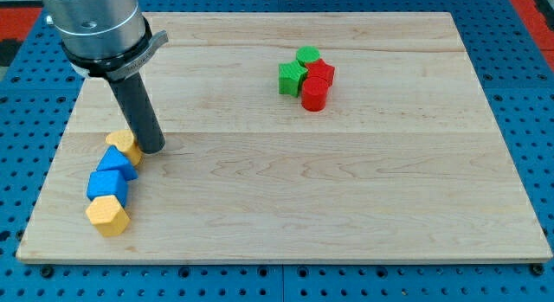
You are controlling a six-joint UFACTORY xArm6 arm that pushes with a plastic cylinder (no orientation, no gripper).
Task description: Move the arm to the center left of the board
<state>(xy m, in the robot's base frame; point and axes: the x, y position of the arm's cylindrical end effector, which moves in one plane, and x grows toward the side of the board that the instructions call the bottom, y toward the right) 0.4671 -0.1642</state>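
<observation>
My tip (152, 149) sits at nine o'clock on the bench (346, 198), touching the upper yellow block (122, 143); it carries no fingers. The move looks essentially complete.

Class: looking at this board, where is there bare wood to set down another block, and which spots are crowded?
Free: the wide stretch of board between the green and red cluster and the blue and yellow row. Crowded: the left edge, where my tip sits beside a yellow block.
</observation>
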